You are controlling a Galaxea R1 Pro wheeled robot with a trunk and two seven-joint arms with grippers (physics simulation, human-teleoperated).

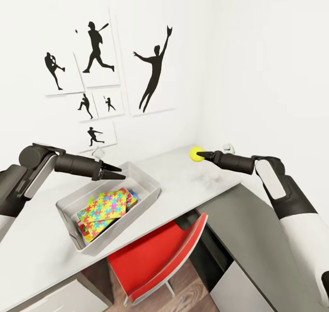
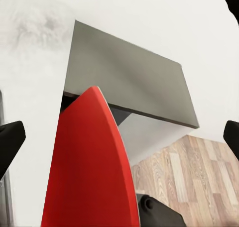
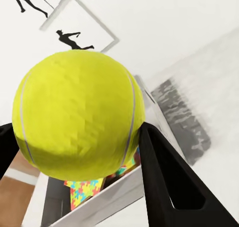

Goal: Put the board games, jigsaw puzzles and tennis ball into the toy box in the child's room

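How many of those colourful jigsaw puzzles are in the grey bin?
2 jigsaw puzzles show, stacked aslant inside the toy box; the lower one peeks out beneath, and more may hide underneath.

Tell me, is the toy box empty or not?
Not empty: the toy box holds jigsaw puzzles stacked aslant inside.

White walls with silhouette prints, red chair, wood floor.

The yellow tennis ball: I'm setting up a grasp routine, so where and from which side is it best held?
Across its widest middle, as the right end effector does now: one finger on each opposite side of the yellow tennis ball. A sphere offers no edges, so level pads on its equator probably stop it squirting out.
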